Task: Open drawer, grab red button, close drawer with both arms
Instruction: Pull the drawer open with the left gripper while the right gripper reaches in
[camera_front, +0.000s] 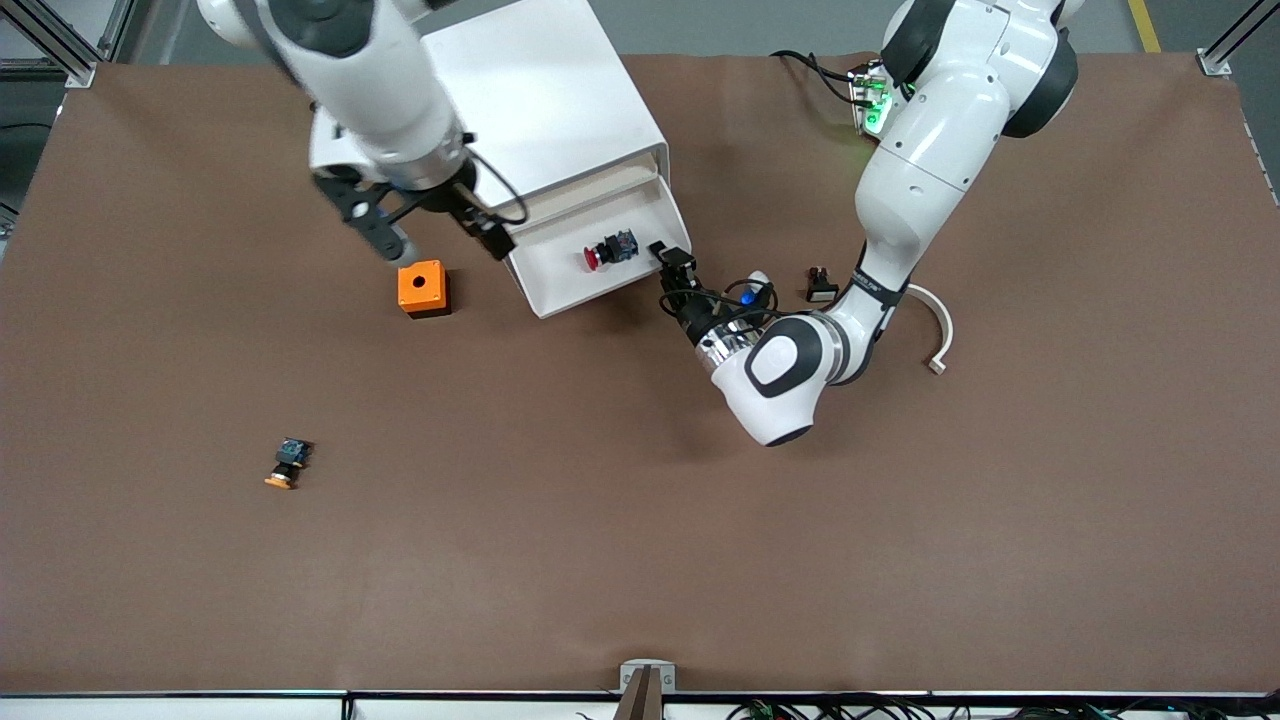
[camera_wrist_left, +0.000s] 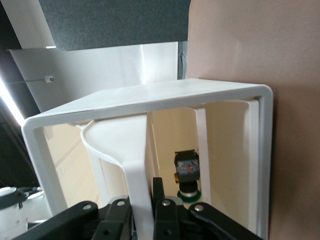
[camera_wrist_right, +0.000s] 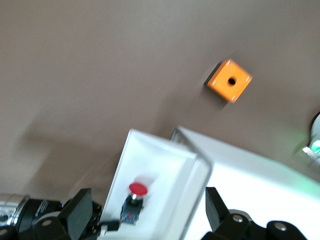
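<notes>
The button (camera_front: 610, 249), red cap and bluish end, lies on its side in the drawer (camera_front: 560, 290), which stands pulled out of the white cabinet (camera_front: 540, 110). So the opening looks done; grabbing and closing are left. The left gripper (camera_front: 672, 258) is at the drawer's front, at the end toward the left arm, fingers pinched on its front panel. The right gripper (camera_front: 440, 240) hangs spread wide over the drawer's other end, holding nothing, high above the table. An orange-capped button (camera_front: 288, 464) lies well apart, nearer the camera.
</notes>
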